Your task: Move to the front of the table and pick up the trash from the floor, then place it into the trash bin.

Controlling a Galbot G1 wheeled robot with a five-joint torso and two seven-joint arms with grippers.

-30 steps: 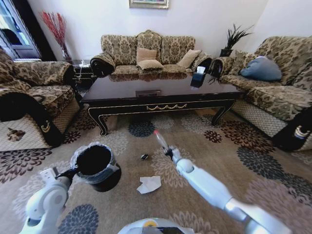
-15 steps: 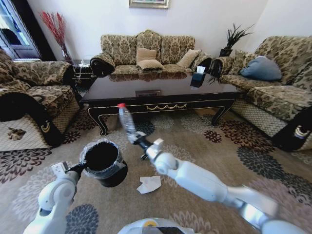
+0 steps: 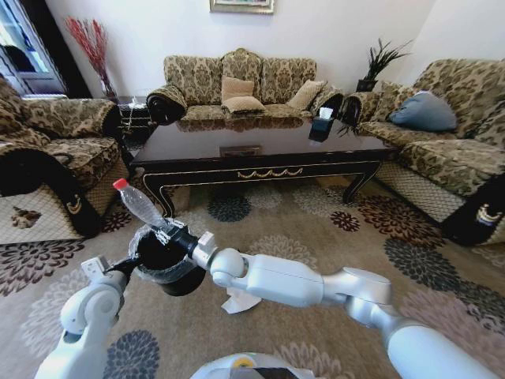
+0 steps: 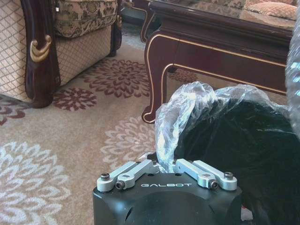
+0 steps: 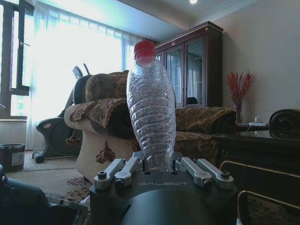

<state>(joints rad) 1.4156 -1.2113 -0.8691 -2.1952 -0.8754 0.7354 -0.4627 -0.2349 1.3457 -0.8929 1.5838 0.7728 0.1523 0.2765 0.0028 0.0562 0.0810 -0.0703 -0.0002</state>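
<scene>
My right gripper (image 3: 172,231) is shut on the clear plastic bottle (image 3: 140,206), part of the trash. It holds the bottle's base just above the far rim of the trash bin (image 3: 164,267), red cap tilted up and to the left. In the right wrist view the bottle (image 5: 152,117) stands upright between the gripper's (image 5: 159,165) fingers. My left gripper (image 4: 161,163) is shut on the trash bin's (image 4: 234,140) bag-lined rim at its left side. A crumpled white tissue (image 3: 235,303) lies on the carpet right of the bin, partly under my right arm. The table (image 3: 260,150) stands ahead.
Patterned sofas ring the table: an armchair (image 3: 47,158) on the left, a sofa (image 3: 237,83) behind and another sofa (image 3: 454,150) on the right. A tissue box (image 3: 323,115) stands on the table. Open carpet (image 3: 339,237) lies to the right of my arm.
My right arm has swung left with the bottle, from the middle of the carpet to over the bin's rim. The left gripper has brought the bin slightly rightward.
</scene>
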